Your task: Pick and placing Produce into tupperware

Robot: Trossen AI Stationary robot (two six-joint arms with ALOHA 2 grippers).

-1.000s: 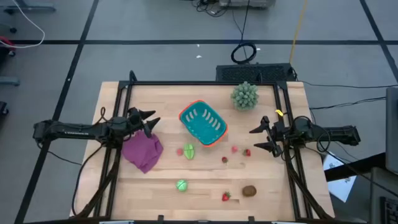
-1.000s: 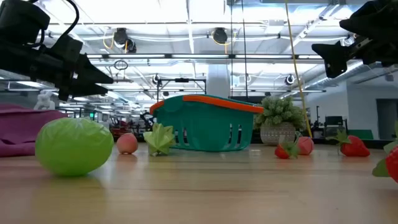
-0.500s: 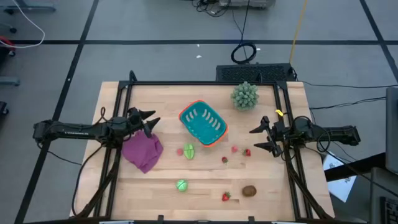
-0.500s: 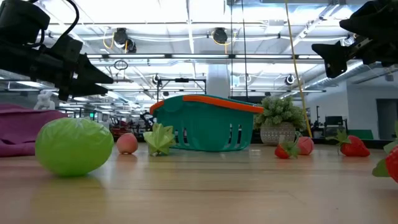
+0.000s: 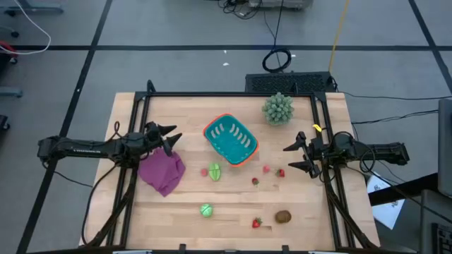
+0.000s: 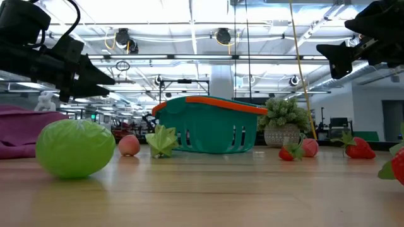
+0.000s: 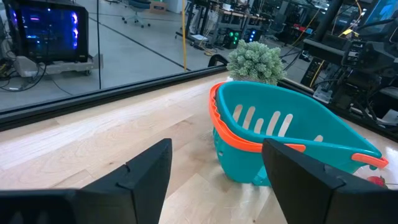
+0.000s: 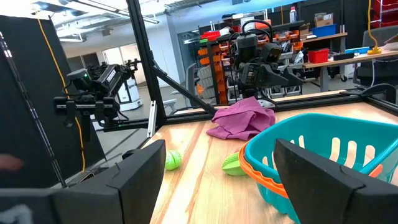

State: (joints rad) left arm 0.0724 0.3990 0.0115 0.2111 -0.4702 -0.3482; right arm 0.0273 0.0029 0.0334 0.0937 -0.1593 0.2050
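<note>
So nothing packed yet: tupperware (image 5: 230, 139) empty mid-table, produce (image 5: 214, 171) scattered toward front edge, left gripper (image 5: 171, 138) and right gripper (image 5: 289, 156) both open, empty.

High view stared straight down at the whole worktop (image 5: 233, 197), low view sat at surface level, wrist views faced inward, all sharing the teal basket (image 5: 230, 139).

teal basket (image 8: 323, 155), purple cloth (image 8: 242, 121), possibly two green pieces (image 8: 231, 163)
</note>
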